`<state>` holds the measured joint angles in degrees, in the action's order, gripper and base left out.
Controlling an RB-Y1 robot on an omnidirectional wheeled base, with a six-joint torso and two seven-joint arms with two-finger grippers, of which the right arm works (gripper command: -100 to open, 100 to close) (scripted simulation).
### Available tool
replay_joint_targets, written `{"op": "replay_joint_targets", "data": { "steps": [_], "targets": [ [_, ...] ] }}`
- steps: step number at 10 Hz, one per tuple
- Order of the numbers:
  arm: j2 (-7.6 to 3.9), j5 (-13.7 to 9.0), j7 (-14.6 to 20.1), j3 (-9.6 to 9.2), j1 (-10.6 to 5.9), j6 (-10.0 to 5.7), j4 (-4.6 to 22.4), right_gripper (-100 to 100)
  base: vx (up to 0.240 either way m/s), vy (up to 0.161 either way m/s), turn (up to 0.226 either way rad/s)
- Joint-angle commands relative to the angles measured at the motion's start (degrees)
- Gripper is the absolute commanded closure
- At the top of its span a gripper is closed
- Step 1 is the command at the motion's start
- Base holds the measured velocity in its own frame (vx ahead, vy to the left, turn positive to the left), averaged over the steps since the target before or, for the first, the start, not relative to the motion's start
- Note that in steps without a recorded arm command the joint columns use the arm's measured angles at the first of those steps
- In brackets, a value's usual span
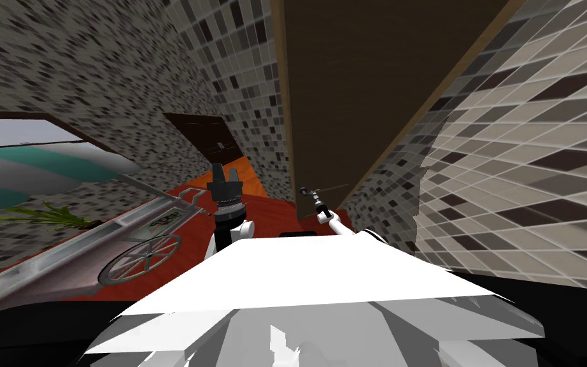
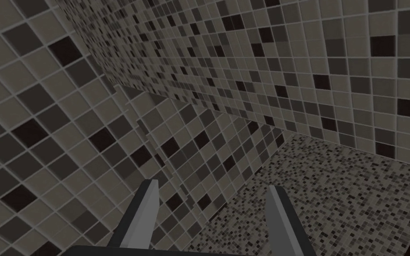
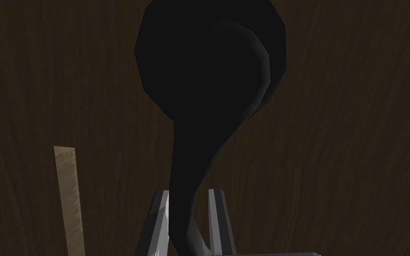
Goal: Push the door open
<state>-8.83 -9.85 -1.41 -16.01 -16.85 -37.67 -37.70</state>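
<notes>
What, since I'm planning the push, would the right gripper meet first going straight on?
The black door handle, its lever between the fingers of the right gripper; behind it, probably close, the dark brown door.

Door (image 1: 349,95): upper part cut off by the head view's edge. Door handle (image 3: 208,66): round base clipped at the right wrist view's edge; lever's end lost between the fingers of the right gripper (image 3: 188,192). Head view: finger contact there too small to read. Near left, grey metal frame (image 1: 63,255) with spoked wheel (image 1: 141,256): identity unclear, near end cut off.
</notes>
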Motion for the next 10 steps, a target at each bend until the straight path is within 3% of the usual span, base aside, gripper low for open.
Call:
{"op": "replay_joint_targets", "data": {
  "steps": [1, 4, 5, 10],
  "targets": [
    [0.24, -1.14, -0.53, -0.19, -0.11, -0.13, -0.36, 100, -0.159, -0.094, 0.279],
    [0.05, -3.12, -1.42, -0.12, 0.07, 0.06, -0.71, 100, -0.182, -0.094, 0.205],
    [-0.59, -2.92, -1.2, 0.32, 0.29, 0.32, -0.97, 100, -0.062, -0.047, 0.018],
    [-0.65, -1.88, 0.64, -3.88, 0.6, 0.37, -2.2, 100, -0.144, -0.141, 0.07]
  ]
}}
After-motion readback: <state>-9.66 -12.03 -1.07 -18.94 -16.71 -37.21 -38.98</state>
